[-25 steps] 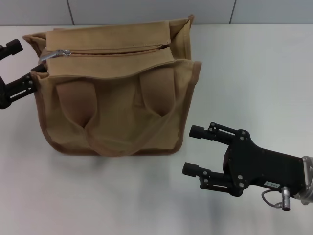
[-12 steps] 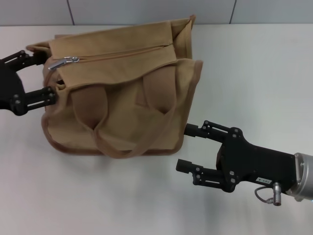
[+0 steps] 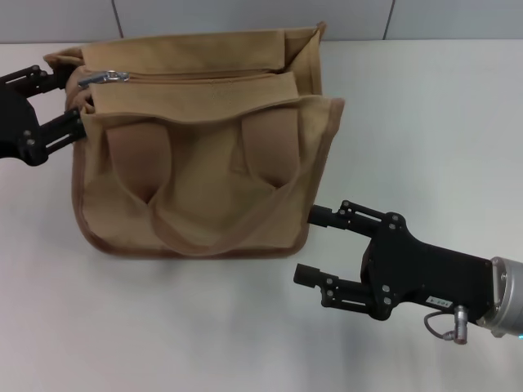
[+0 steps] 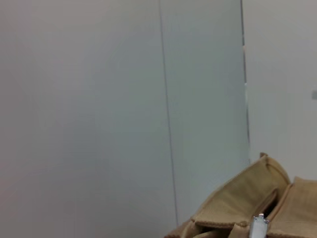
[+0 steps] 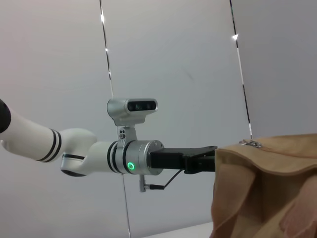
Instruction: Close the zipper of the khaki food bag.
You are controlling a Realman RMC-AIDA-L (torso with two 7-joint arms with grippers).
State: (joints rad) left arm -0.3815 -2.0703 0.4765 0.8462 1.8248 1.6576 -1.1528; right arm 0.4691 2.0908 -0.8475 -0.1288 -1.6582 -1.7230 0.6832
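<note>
1. The khaki food bag [image 3: 200, 155] stands upright on the white bench [image 3: 425, 122], left of centre in the head view, its front with the 2 strap patches and the looped handle [image 3: 216, 233] facing the robot.
2. The zipper [image 3: 204, 75] runs along the top, and its silver pull tab [image 3: 105, 77] sits at the bag's left end. Towards the right end the 2 sides of the top meet, so the zipper looks closed there.
3. The left claw [image 3: 72, 102] is at the bag's left end, one finger beside the top corner near the tab, the other against the front edge. It appears to be closing on the fabric there, not the tab itself, though the contact is hard to confirm.
4. The right claw [image 3: 304, 245] hovers open and empty just off the bag's lower right corner, one finger [image 3: 323, 216] nearly touching the side piping.
5. Nothing else lies on the bench. The likely snag is the soft canvas: with the right end unheld, the bag may buckle or slide when the tab is pulled.
</note>
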